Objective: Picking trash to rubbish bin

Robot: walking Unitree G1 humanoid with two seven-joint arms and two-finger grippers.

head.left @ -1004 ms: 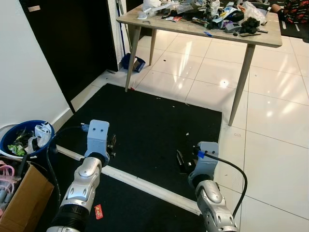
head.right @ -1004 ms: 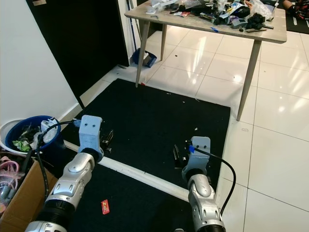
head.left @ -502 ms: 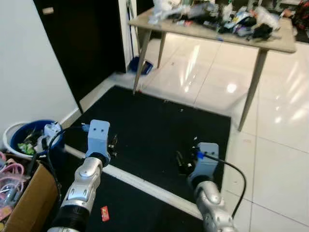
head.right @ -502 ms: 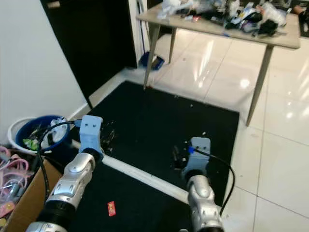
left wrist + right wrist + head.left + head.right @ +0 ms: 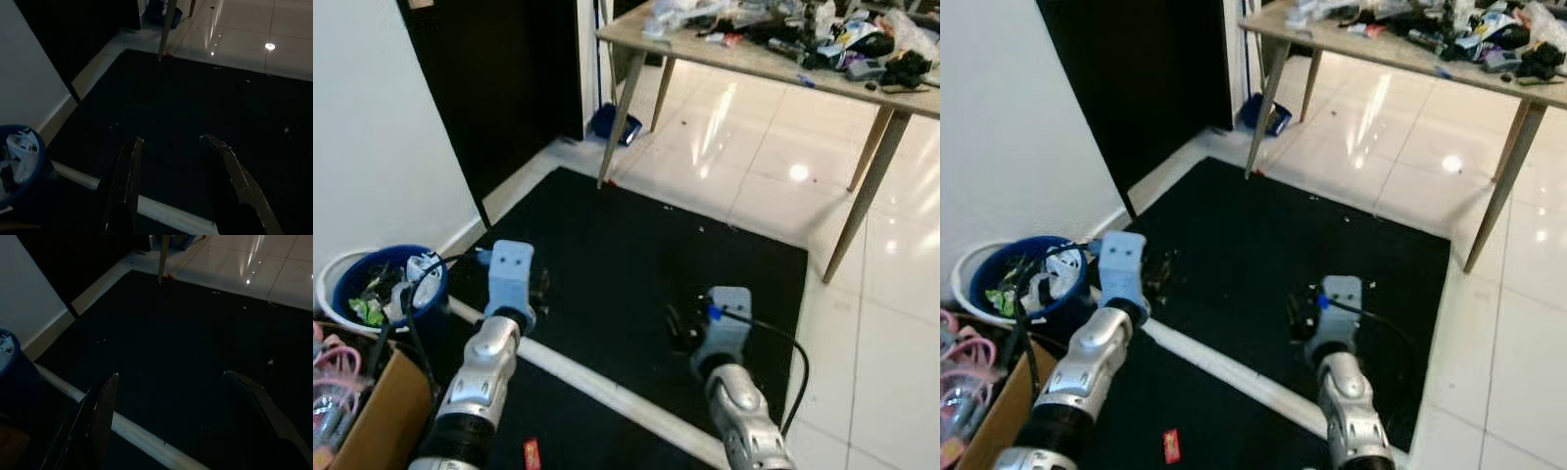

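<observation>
Two black mats (image 5: pixel 636 264) underfoot, blue rubbish bin (image 5: pixel 374 294) at nine o'clock of left gripper (image 5: pixel 178 188). Small red wrapper (image 5: pixel 1171 446) low at six o'clock, nearer left arm than right gripper (image 5: pixel 188 423). Both sets of fingers apart, holding nothing.

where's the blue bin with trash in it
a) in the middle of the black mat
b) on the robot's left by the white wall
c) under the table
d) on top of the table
b, the blue bin sits at the robot's left side against the white wall, next to a cardboard box, well away from the table and off the black mat.
</observation>
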